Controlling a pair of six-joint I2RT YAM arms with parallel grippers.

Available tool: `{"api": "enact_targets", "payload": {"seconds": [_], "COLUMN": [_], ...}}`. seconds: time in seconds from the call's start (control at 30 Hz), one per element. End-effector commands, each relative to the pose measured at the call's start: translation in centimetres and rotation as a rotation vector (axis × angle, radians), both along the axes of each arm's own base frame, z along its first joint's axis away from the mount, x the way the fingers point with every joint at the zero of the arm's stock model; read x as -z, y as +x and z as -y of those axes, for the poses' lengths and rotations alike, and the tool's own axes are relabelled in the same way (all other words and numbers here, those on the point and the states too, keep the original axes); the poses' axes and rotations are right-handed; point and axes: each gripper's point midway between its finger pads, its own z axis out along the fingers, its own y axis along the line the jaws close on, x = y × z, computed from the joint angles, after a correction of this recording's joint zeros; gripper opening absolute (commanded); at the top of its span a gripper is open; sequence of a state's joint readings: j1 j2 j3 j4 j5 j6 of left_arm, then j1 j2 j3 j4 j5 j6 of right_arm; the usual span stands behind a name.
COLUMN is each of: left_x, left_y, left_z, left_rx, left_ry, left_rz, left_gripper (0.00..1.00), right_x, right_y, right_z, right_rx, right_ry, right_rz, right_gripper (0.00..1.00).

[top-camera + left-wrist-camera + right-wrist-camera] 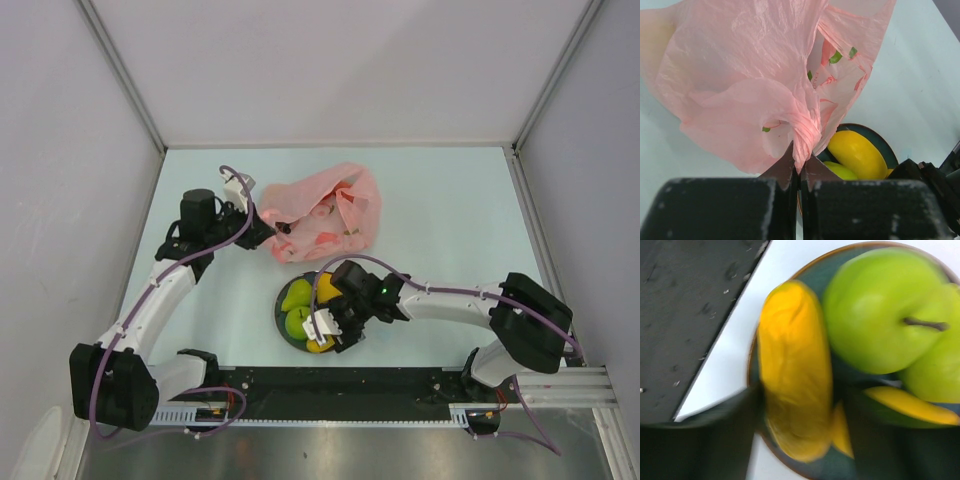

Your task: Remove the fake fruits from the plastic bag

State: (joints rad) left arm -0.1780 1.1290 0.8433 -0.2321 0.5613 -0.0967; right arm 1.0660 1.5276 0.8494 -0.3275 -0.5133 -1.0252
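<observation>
Over the plate (278, 318), the right hand (338, 325) straddles a yellow fruit (795, 365). Blur hides whether its fingers press the fruit or stand free. A green apple (875, 310) and a green pear (935, 375) lie on the plate too, so several fruits look already out.

Beyond the plate on the desk (450, 220), the left hand (799, 175) is clamped on a fold of the pink bag (320, 215). Red and green patches show in the bag, either print or fruit still inside. No writing is legible.

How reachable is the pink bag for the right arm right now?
Probably reachable: the pink bag lies just beyond the plate, nothing between. But the right tool straddles a yellow fruit over the plate, and the left tool pinches the bag's edge.
</observation>
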Motion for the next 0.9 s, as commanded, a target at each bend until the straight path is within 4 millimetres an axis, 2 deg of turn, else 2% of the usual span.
{"api": "enact_targets", "payload": {"seconds": [0.0, 0.03, 0.27, 0.37, 0.53, 0.6, 0.63, 0.67, 0.73, 0.77, 0.8, 0.83, 0.87], "left_x": [-0.7, -0.8, -0.4, -0.3, -0.6, -0.8, -1.0, -1.1, -1.8, -2.2, -2.8, -3.1, -3.3], "left_y": [-0.2, -0.1, 0.0, 0.1, 0.3, 0.4, 0.4, 0.5, 0.6, 0.7, 0.8, 0.8, 0.9], "left_z": [0.1, 0.1, -0.1, 0.0, 0.0, 0.0, 0.1, 0.1, 0.2, 0.3, 0.4, 0.4, 0.4], "left_rx": [0.018, 0.022, 0.028, 0.029, 0.034, 0.036, 0.04, 0.039, 0.043, 0.048, 0.051, 0.052, 0.052], "left_ry": [-0.003, -0.002, 0.018, 0.018, 0.021, 0.024, 0.023, 0.025, 0.024, 0.025, 0.025, 0.027, 0.029], "left_rz": [0.035, 0.036, 0.034, 0.029, 0.039, 0.049, 0.057, 0.062, 0.082, 0.096, 0.112, 0.122, 0.126], "left_gripper": [0.0, 0.0, 0.0, 0.01, 0.0, 0.0, 0.0, 0.0, 0.01, 0.0, 0.0, 0.0, 0.0], "right_x": [-1.9, -1.9, -3.2, -4.1, -7.6, -10.5, -11.7, -13.9, -16.2, -18.5, -19.5, -18.7, -18.7], "right_y": [0.5, 0.4, 0.8, 1.5, 3.0, 5.0, 6.0, 7.8, 11.2, 13.2, 15.2, 16.7, 17.9], "right_z": [-1.5, -1.5, -1.2, -0.4, 1.4, 1.6, 1.6, 0.9, 1.3, 1.0, 1.4, 1.1, 1.0], "right_rx": [-0.051, -0.062, -0.077, -0.054, -0.018, 0.096, 0.214, 0.29, 0.454, 0.554, 0.621, 0.657, 0.699], "right_ry": [0.066, 0.066, 0.091, 0.088, 0.14, 0.216, 0.259, 0.349, 0.437, 0.522, 0.554, 0.533, 0.525], "right_rz": [0.058, 0.065, 0.112, 0.14, 0.216, 0.247, 0.195, 0.229, 0.231, 0.237, 0.244, 0.223, 0.188], "right_gripper": [0.84, 0.99, 1.0, 1.0, 1.0, 1.0, 1.0, 1.0, 1.0, 1.0, 1.0, 1.0, 0.98]}}
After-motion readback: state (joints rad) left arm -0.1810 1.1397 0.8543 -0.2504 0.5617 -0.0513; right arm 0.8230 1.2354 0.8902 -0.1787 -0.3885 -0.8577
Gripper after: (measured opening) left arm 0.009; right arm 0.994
